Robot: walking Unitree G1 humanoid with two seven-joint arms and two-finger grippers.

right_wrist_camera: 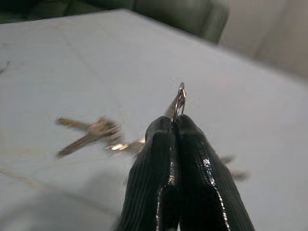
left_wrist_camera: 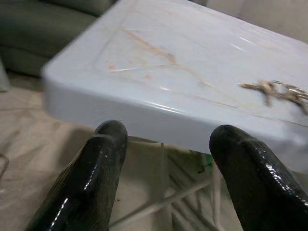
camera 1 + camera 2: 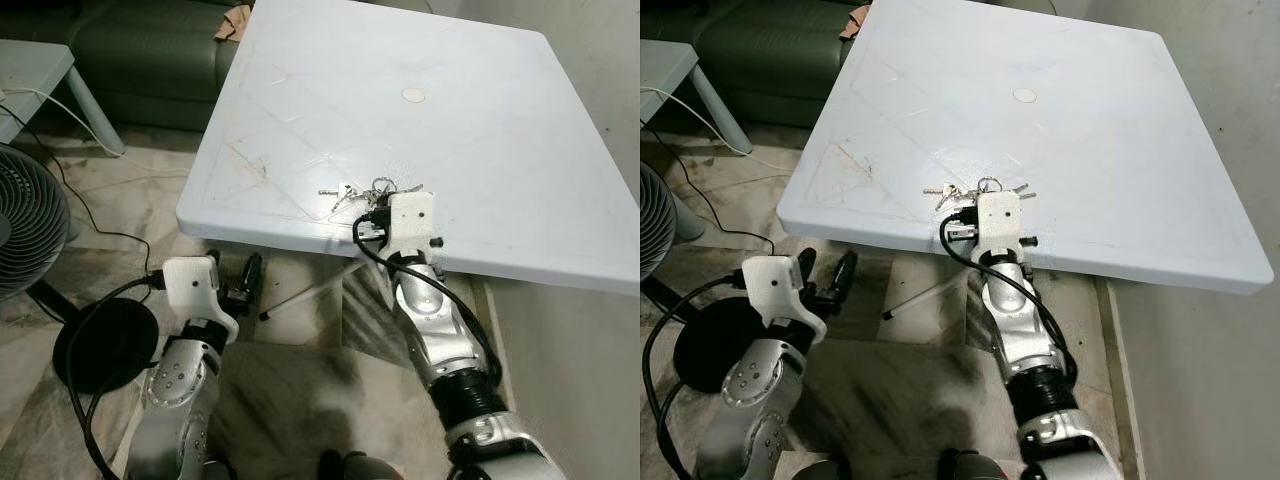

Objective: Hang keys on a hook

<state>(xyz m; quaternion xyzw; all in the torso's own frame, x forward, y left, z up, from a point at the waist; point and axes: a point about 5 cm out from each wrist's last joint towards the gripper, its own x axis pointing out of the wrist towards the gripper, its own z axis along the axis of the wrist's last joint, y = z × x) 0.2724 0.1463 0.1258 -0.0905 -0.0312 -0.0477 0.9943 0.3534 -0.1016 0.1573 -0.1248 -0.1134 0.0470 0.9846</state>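
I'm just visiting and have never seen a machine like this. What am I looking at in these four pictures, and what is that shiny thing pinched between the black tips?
This is a humanoid robot with two silver arms, each ending in a gripper of two long black fingers. The two wide pictures come from a stereo camera on its head, looking down at a white table. The other two come from small cameras on its wrists, looking along the fingers.

On the table, near its front edge, lies a bunch of keys. The right gripper has its fingers pressed together on the metal key ring, while the keys fan out on the table around it.

The left gripper is just off the table's near edge, fingers apart and holding nothing. To the robot's left are a dark green sofa and a fan standing on the floor.
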